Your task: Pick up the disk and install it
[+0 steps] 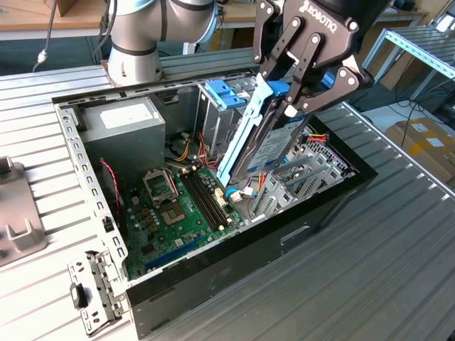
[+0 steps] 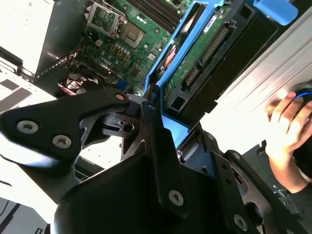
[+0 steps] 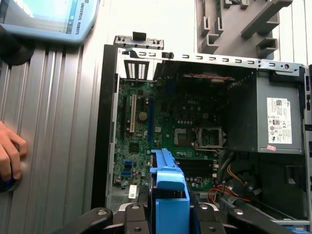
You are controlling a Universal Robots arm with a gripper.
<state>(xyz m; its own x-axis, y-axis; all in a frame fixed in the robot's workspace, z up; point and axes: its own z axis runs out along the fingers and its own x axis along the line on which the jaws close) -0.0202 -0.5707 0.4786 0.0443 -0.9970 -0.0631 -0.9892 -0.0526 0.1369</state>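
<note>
The disk (image 1: 270, 145) has a dark body in a bright blue frame, and the gripper (image 1: 288, 99) is black. The circuit board (image 1: 178, 206) is green, the power supply (image 1: 124, 128) grey with a white label, the computer case (image 1: 298, 227) black. The table (image 1: 384, 270) is silver with a ribbed pattern.

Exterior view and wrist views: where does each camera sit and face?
Exterior view: off the arm, looking down on the case; gripper holding the disk.
First wrist view: on the arm, facing into the case; fingers show.
Second wrist view: on the arm, facing along the disk; fingers show.
Wrist views share: disk, a hand.
</note>
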